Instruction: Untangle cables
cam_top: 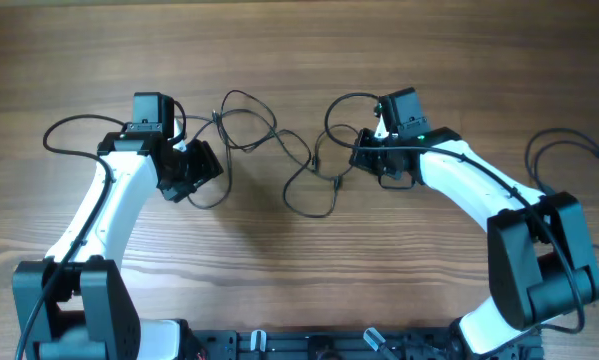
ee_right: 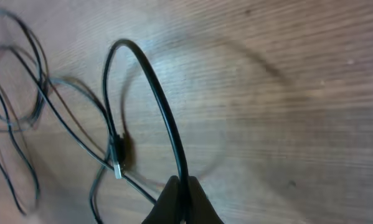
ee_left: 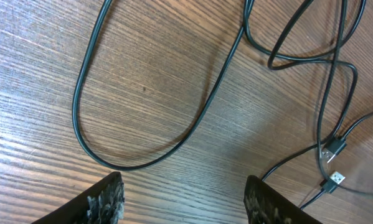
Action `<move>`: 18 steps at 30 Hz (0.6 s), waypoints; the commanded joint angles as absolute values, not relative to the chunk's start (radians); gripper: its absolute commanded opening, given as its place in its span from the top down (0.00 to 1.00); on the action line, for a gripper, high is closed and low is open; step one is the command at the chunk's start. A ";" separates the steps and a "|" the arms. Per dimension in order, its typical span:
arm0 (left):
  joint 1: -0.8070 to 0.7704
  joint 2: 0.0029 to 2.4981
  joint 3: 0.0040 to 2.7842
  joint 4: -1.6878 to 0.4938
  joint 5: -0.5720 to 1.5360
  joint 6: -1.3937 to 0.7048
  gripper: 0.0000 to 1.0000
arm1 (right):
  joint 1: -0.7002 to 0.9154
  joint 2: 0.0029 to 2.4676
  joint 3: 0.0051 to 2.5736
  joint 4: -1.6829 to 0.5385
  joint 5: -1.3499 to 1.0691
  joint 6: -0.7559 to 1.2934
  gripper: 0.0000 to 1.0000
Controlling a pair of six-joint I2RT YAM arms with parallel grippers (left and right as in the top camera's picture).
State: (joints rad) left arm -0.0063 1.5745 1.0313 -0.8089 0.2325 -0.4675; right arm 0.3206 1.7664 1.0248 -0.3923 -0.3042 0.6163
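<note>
Cable [ee_right: 168, 121] between right fingers [ee_right: 166, 203]

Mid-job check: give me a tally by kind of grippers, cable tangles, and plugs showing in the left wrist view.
Grippers: 1, the left gripper part open.
Cable tangle: 1, strand count unclear.
Plugs: 2, upper plug, lower plug.
Total: 4.
</note>
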 commanded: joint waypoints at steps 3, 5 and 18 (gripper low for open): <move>-0.005 1.569 1.030 -0.812 0.224 -0.452 0.36 | 0.213 1.606 1.249 -0.604 -0.402 0.415 0.96; -0.005 1.569 1.030 -0.812 0.224 -0.452 0.36 | 0.138 1.557 1.390 -0.695 -0.490 0.373 0.96; -0.131 1.572 0.966 -0.625 0.224 -0.487 0.29 | -0.065 1.458 1.547 -0.863 -0.709 0.391 0.96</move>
State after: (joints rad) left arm -0.1017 1.5745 0.9894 -0.6659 0.2321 -0.4690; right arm -0.0666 1.4498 1.5417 -0.7975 -0.6930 0.4358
